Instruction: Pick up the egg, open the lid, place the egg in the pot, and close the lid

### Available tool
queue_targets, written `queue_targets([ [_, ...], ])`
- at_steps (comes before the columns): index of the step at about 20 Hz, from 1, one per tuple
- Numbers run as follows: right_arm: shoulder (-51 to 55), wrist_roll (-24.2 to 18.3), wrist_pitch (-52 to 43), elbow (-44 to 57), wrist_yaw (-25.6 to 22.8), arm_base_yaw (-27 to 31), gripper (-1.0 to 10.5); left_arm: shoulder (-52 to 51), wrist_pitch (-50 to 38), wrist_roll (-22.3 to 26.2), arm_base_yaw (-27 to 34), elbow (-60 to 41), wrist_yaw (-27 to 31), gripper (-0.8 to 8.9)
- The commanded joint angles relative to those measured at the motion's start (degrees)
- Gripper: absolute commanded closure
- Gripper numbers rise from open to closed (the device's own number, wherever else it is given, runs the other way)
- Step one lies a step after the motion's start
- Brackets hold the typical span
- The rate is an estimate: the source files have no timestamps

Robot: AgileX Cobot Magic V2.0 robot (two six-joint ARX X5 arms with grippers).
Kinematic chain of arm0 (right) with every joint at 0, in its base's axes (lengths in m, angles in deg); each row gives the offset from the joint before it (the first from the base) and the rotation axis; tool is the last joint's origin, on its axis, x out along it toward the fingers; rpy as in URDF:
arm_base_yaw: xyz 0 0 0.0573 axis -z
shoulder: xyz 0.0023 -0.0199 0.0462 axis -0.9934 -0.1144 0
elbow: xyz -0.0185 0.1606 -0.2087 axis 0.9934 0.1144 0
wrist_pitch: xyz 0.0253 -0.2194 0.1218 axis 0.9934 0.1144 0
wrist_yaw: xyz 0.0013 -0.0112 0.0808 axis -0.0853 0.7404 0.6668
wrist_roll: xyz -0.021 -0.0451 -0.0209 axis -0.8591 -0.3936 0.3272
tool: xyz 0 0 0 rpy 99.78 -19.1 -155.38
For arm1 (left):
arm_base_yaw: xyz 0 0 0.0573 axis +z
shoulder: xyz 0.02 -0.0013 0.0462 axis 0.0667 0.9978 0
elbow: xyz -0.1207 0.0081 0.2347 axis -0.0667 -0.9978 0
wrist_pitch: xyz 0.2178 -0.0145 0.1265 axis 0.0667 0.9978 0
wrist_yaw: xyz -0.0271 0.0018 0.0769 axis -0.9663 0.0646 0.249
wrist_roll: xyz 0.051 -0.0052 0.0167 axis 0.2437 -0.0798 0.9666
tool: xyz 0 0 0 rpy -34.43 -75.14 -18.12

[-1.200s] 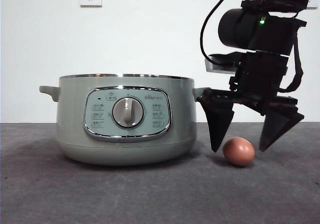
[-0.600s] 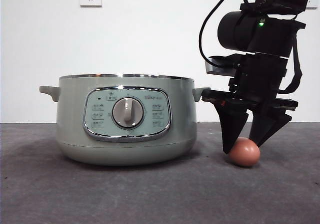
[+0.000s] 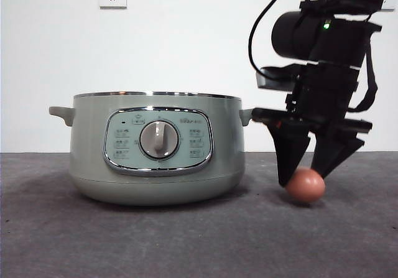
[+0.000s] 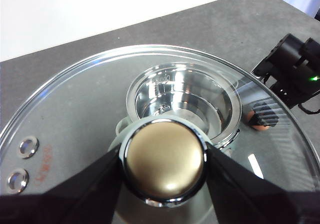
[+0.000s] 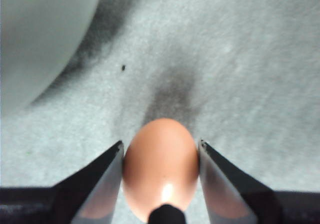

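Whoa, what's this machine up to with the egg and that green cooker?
Two robot arms are working together. The right pincer has its jaws pressed against both sides of the egg, which sits on the grey table just beside the pot. The left pincer grips the knob of the glass lid and holds it up above the pot, whose shiny inside shows through the glass. The egg is not in the pot yet.

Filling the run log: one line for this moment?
right gripper: shut on egg, on table | left gripper: holds lid by knob, above open pot
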Motion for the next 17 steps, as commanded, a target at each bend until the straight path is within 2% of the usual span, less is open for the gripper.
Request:
queue_targets([
  [1,3.61,0.48,-0.31,0.24,-0.07,-0.07,9.6,-0.74,-2.67,-0.28,0.07,0.33,-0.26,8.22],
  [4,8.07,0.48,0.59,0.11,-0.33,-0.02,9.6,-0.74,-2.67,-0.28,0.07,0.33,-0.26,8.22],
  [6,10.95,0.39,2.86,-1.14,-2.69,-0.02,9.6,-0.74,-2.64,-0.28,0.07,0.33,-0.26,8.22],
  [10,15.39,0.42,4.61,-8.81,-2.32,-0.24,9.6,-0.74,-2.62,-0.26,0.07,0.33,-0.26,8.22],
  [13,14.93,0.37,4.46,-16.9,0.13,-2.43,9.6,-0.74,-2.6,-0.09,0.07,0.33,-0.26,8.22],
  [17,10.08,-0.07,2.14,-24.72,0.13,-7.32,9.6,-0.72,-2.6,-0.09,0.07,0.33,-0.28,8.22],
])
